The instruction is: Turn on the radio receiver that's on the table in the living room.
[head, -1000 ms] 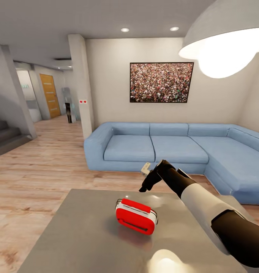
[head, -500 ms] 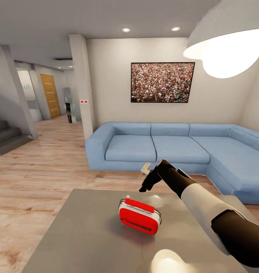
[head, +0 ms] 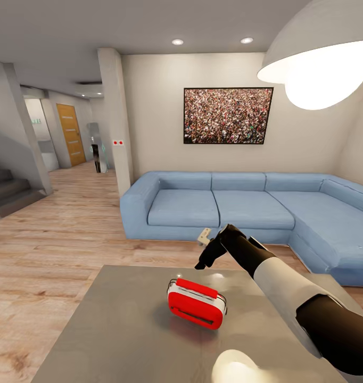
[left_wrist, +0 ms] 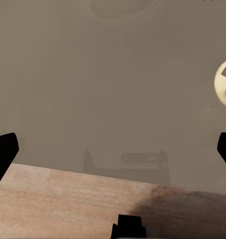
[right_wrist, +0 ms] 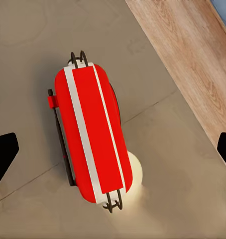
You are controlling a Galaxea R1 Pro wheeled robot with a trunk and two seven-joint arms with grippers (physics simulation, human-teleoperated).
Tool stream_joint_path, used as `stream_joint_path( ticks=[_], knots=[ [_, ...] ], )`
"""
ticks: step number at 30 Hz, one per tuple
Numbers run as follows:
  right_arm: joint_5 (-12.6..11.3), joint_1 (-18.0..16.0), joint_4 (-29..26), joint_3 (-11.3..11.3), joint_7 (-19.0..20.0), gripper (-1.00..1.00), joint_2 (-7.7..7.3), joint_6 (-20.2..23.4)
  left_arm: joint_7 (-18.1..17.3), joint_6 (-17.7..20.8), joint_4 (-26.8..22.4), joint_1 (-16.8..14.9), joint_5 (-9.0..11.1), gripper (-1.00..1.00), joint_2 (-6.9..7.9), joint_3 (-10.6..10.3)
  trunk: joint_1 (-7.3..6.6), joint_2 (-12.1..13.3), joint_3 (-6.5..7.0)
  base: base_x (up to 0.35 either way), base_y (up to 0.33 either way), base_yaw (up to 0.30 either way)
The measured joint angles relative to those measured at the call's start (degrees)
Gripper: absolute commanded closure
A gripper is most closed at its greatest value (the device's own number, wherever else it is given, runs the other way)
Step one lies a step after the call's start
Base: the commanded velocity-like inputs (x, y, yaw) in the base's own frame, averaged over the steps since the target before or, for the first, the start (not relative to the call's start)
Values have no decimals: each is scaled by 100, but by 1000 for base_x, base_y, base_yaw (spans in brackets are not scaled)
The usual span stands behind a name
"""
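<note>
The radio receiver [head: 196,303] stood on the table [head: 123,340] in the living room, near the middle of the grey top and a little toward the sofa [head: 245,210] side, its red face with the dark slot turned toward the robot. The right gripper [head: 204,261] hung in the air above and just beyond the radio, on the sofa side, apart from it and pointing downward. In the right wrist view the radio [right_wrist: 93,134] lay almost straight below the gripper, seen from the top: a long red body with a pale stripe, wire loops at both ends, and its long axis running slantwise between the two dark fingertips [right_wrist: 3,154] at the edges of the picture. Those tips stood far apart with nothing between them, so the right gripper was spread wide and held nothing. The left gripper [left_wrist: 113,159] likewise showed its tips wide apart and empty, over the near edge of the table where grey top met wood floor [left_wrist: 68,204]. The right arm was clearly the nearer one, and the coming move looked like a short drop onto the radio. Where the switch sat could not be made out; it may have been the small red tab on one long side.
</note>
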Motion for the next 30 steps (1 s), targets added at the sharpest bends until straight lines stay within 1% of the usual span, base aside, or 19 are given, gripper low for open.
stream_joint_path(
  ticks=[18,30],
  knots=[
    [3,1,2,-1,62,-100,-16,-12,30,-24,-15,0,25,-100,25,2,0,0,-1,0,0,0],
    [0,0,-4,-5,2,-100,-16,-12,13,-19,-8,0,-23,-100,19,0,0,0,-96,0,0,0]
  ],
)
